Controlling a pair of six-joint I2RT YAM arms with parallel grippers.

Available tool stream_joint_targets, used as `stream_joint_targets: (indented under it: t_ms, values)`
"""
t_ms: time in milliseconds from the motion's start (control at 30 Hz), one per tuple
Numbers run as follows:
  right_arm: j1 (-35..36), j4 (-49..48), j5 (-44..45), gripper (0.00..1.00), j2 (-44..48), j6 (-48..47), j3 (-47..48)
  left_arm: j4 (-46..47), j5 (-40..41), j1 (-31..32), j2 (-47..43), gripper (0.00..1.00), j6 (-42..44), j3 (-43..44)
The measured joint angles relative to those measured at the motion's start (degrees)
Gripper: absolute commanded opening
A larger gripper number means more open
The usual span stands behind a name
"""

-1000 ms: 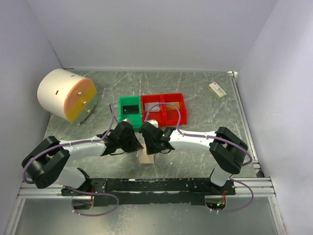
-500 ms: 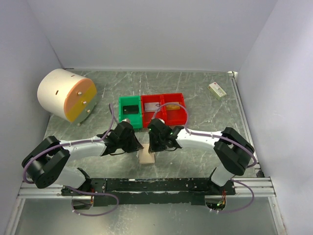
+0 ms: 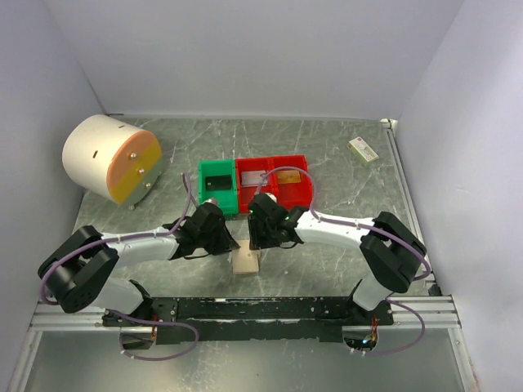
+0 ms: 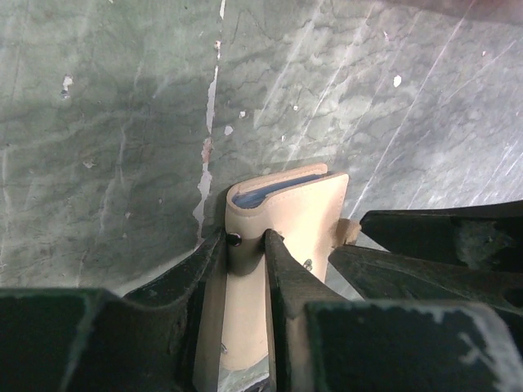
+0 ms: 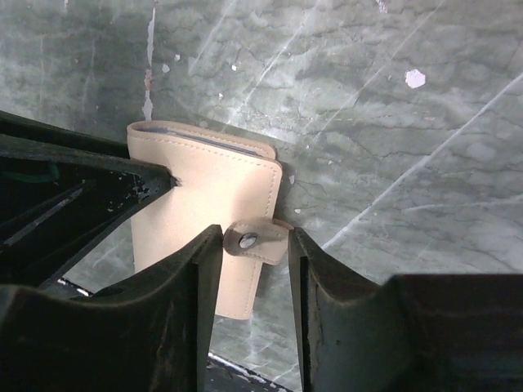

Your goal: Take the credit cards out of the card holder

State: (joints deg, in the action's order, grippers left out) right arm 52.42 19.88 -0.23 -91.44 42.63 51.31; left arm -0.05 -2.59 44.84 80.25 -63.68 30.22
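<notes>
The tan card holder (image 3: 245, 261) lies folded on the table between the two arms, a pale blue-grey pocket edge (image 4: 260, 196) showing at its far end. My left gripper (image 4: 247, 245) is shut on the holder's left flap, by a dark snap stud. My right gripper (image 5: 255, 245) stands open, and the small tan tab (image 5: 257, 242) with its metal snap sits between the jaws. A silver-grey credit card (image 3: 256, 175) and a gold one (image 3: 288, 175) lie in the red bins, a dark one (image 3: 217, 181) in the green bin. Any cards inside the holder are hidden.
The green bin (image 3: 202, 186) and the two red bins (image 3: 274, 196) stand just beyond the grippers. A cream drum with an orange face (image 3: 110, 158) sits at the far left. A small white-and-green box (image 3: 363, 150) lies at the far right, near the wall.
My right gripper has shifted slightly to the right over the holder, and its jaws have spread apart around the tab. The left gripper has kept its hold and has not moved.
</notes>
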Motion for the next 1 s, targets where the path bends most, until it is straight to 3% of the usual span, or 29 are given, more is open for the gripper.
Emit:
stream_joint_targets:
  t_ms: [467, 1000]
  values:
    - [4.0, 9.5, 11.3, 0.31, -1.1, -1.1, 5.1, -0.1, 0.0, 0.0, 0.1, 0.31, 0.0, 0.1]
    - [4.3, 11.3, 12.0, 0.16, -1.6, 0.3, 6.5, -0.3, 0.0, 0.0, 0.1, 0.31, 0.0, 0.3]
